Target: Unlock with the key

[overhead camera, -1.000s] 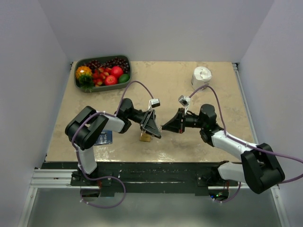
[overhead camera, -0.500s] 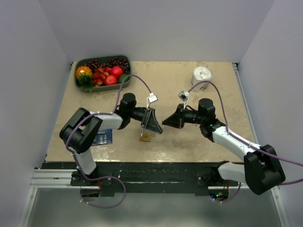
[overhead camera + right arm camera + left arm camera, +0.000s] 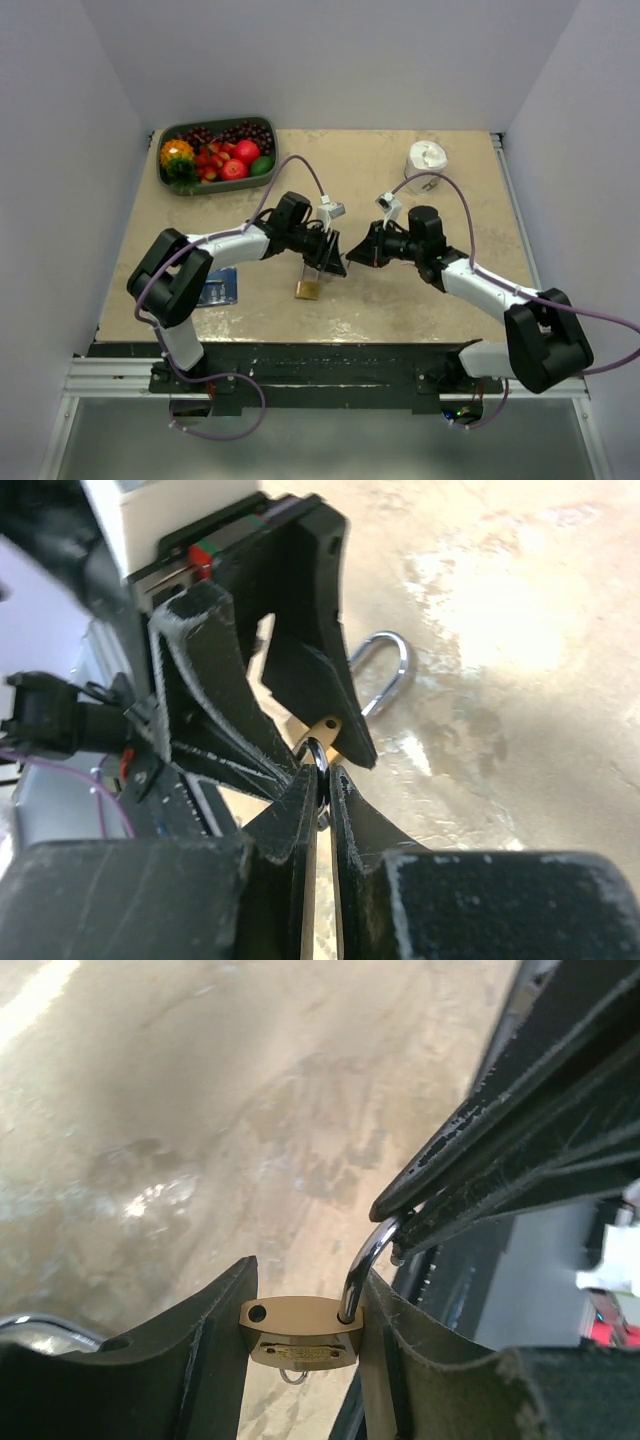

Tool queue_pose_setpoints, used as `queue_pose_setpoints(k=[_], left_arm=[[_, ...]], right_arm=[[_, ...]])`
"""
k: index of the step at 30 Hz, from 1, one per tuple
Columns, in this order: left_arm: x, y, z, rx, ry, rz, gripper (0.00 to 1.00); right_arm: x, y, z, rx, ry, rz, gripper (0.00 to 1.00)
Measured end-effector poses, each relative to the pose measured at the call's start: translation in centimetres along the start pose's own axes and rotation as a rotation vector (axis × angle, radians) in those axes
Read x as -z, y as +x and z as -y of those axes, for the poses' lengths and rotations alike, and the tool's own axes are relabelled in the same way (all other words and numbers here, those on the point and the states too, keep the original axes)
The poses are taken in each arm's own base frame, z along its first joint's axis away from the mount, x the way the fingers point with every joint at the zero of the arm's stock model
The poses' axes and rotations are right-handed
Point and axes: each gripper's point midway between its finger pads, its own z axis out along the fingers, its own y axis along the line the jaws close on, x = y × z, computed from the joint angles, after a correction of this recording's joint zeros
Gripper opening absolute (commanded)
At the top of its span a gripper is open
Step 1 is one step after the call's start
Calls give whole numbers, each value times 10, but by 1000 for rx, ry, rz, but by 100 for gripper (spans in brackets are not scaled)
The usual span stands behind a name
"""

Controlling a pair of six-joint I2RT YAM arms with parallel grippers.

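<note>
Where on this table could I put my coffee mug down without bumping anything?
The back middle, between the fruit tray and the white roll, is bare; so is the right side beyond the right arm. Avoid the centre: both jaws close there on a brass padlock, and a blue object lies front left.

Bright, even light falls from above in the overhead view, which is sharp, with soft shadows under the arms point(image 3: 235, 243) on the table point(image 3: 350, 160). In the left wrist view pale glare streaks the table at upper left, and the camera's own fingers point(image 3: 205, 1360) and the brass padlock point(image 3: 300, 1332) are crisp. The right wrist view has a washed-out white patch at upper right; its near fingers are soft.
</note>
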Motion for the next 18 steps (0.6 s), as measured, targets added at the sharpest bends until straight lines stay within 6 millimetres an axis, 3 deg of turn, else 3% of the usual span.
queue_pose_setpoints(k=[10,18], left_arm=[[-19,8,-44,-7,-363,-101,1],[-21,18,-60,-1,-462,-137,41]], right_arm=[[-17,17,41,-97,138,-19,1],[-28,29,58,-138,173,-25,1]])
